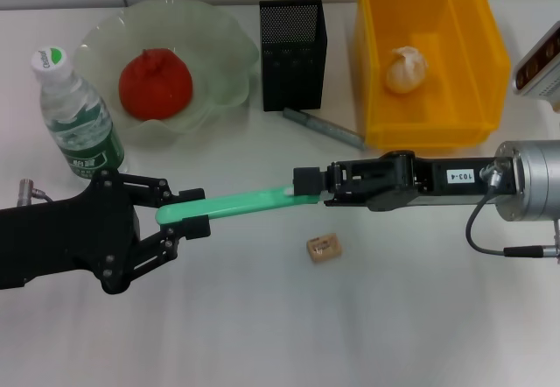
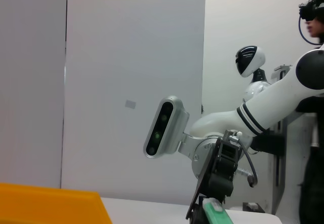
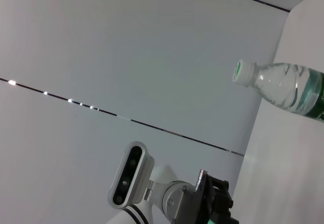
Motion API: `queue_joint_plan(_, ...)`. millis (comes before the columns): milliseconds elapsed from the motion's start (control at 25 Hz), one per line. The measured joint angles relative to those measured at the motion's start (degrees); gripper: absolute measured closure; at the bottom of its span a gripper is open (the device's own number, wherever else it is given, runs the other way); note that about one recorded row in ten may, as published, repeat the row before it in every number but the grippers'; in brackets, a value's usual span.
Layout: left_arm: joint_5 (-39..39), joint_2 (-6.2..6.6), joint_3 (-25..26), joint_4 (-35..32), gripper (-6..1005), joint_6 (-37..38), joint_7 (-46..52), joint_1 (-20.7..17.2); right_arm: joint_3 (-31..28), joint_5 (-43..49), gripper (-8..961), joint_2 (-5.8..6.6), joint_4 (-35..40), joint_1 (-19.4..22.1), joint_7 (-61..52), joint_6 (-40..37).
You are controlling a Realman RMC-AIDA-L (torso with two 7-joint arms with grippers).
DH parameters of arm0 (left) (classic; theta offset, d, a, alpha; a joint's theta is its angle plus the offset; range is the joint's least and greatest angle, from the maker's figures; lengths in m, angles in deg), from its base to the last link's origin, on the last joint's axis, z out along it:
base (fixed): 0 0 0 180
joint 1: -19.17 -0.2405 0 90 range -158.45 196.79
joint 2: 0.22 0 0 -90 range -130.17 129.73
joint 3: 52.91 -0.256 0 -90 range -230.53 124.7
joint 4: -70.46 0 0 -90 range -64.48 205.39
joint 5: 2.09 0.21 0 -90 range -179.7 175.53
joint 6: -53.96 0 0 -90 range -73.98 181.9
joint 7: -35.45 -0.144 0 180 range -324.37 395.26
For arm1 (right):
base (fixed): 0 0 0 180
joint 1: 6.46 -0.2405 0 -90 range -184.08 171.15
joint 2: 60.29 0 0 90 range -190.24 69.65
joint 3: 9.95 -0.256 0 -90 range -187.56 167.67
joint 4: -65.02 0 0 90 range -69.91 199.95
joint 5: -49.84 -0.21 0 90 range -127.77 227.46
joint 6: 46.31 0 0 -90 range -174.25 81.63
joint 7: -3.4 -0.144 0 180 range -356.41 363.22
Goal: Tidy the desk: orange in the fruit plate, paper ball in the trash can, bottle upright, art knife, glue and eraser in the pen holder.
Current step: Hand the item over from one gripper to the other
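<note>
A long green art knife (image 1: 245,203) hangs above the table between both arms. My left gripper (image 1: 186,214) is shut on its left end and my right gripper (image 1: 312,187) is part open around its right end; the knife tip (image 2: 215,215) also shows in the left wrist view. The orange (image 1: 155,83) lies in the fruit plate (image 1: 219,37). Inside the yellow trash can (image 1: 490,50) sits the paper ball (image 1: 406,69). The bottle (image 1: 77,116) stands upright at the left and also shows as the bottle (image 3: 288,89) in the right wrist view. Below the knife, the eraser (image 1: 323,247) rests on the table. The pen holder (image 1: 293,41) stands at the back centre.
A slim grey stick (image 1: 322,127), possibly the glue, lies between the pen holder and the trash can. A white device (image 1: 542,63) pokes in at the right edge. Bare white tabletop stretches along the front.
</note>
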Motion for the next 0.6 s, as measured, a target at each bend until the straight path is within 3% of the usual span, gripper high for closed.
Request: queue_joint_plan(600, 0.0, -0.11, 0.1, 0.0, 776, 0.3, -0.3, 0.1, 0.4, 0.1, 579, -0.24, 0.0, 0.1, -0.2, 0.3)
